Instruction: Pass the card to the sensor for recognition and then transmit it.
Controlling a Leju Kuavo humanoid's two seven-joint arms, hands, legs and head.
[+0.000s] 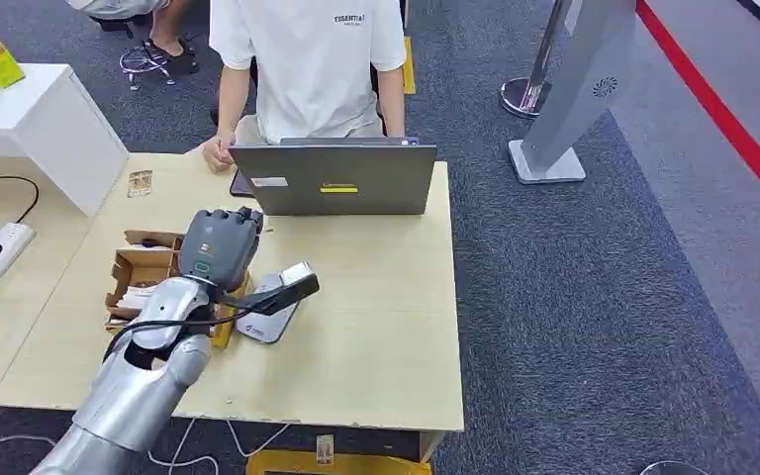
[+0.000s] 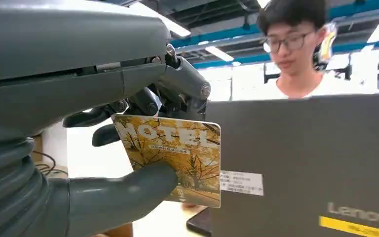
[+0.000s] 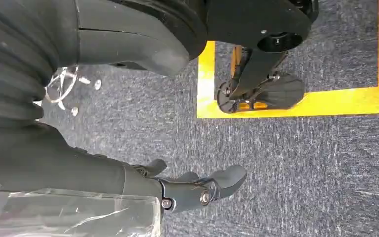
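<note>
The left hand [image 2: 143,148] pinches one yellow card [image 2: 177,158] between thumb and fingers. One grey sensor [image 1: 269,315] lies just beside it on the counter [image 1: 376,297]. The right hand [image 3: 187,190] hangs empty, fingers loosely spread.

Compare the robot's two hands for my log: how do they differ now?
The left hand pinches the yellow hotel card; the right hand holds nothing, fingers loosely extended. The left hand is raised over the table near the laptop; the right hand hangs above the carpet. Both are grey.
</note>
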